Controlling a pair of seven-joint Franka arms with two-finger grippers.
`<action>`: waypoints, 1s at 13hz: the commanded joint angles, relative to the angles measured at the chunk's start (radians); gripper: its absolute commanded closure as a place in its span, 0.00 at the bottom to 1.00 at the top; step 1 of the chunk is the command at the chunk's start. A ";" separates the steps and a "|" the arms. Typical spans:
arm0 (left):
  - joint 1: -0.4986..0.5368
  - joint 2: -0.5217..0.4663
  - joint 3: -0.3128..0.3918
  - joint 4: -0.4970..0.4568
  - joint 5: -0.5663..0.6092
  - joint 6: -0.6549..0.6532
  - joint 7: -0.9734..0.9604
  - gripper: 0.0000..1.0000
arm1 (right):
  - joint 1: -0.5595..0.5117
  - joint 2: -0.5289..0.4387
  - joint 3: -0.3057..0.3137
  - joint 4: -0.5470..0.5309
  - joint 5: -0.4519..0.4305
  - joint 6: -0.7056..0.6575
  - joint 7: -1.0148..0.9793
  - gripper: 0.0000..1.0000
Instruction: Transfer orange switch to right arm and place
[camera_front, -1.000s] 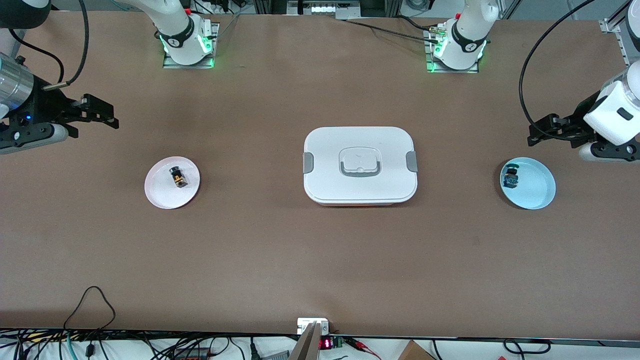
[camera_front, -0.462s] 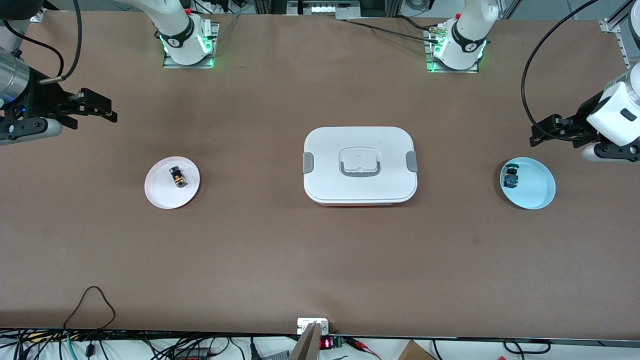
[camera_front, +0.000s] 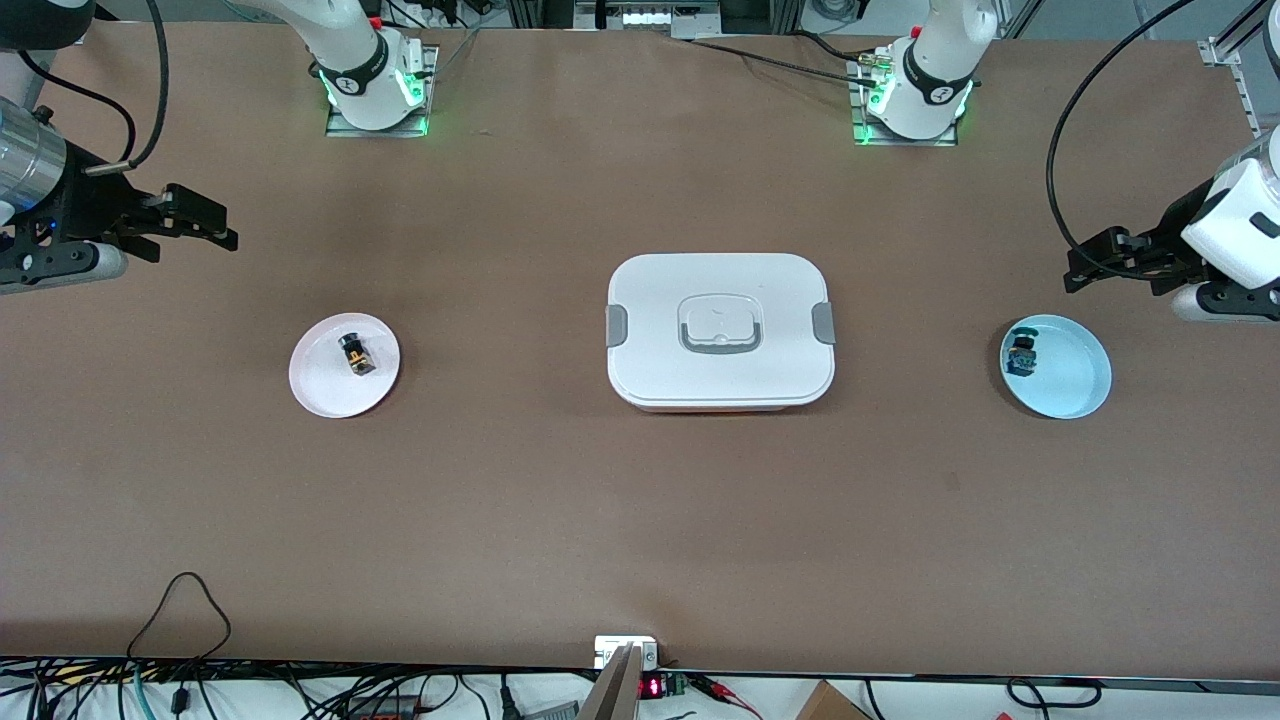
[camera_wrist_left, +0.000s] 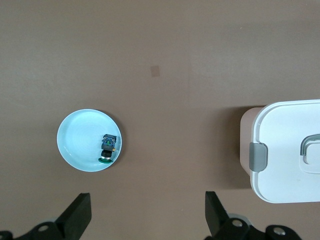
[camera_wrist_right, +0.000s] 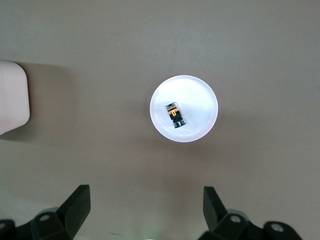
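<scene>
In the front view, the orange switch (camera_front: 356, 355) was seen lying on the pink plate (camera_front: 318, 385), at 9 o'clock from the closed white box (camera_front: 720, 330). The right gripper (camera_front: 205, 222) and left gripper (camera_front: 1090, 265) were seen hanging spread and empty, both arms cut off at the edges. In the left wrist view, only the fingertips (camera_wrist_left: 80, 212) were shown, and the blue component (camera_wrist_left: 107, 147) was plainly visible. In the right wrist view, the box (camera_wrist_right: 12, 97) was cropped.

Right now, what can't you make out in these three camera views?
- Inside of the white lidded box: hidden by its closed lid in every view; cut off by the edge in both wrist views.
- Orange switch on the pink plate: too small to read its markings.
- Blue-and-black component on the blue plate: too small for detail.
- Left claw and right claw: open, empty; their arms are cut off at the front view's edges.
</scene>
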 joint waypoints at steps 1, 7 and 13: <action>0.006 -0.010 -0.007 -0.001 0.026 -0.009 0.007 0.00 | 0.002 -0.048 0.010 -0.037 -0.036 0.019 0.020 0.00; 0.020 -0.007 -0.010 0.004 0.020 -0.006 0.009 0.00 | -0.317 -0.056 0.340 -0.035 -0.041 0.018 0.020 0.00; 0.014 -0.014 -0.012 0.004 0.017 -0.006 0.009 0.00 | -0.496 -0.058 0.515 -0.031 -0.041 0.016 0.017 0.00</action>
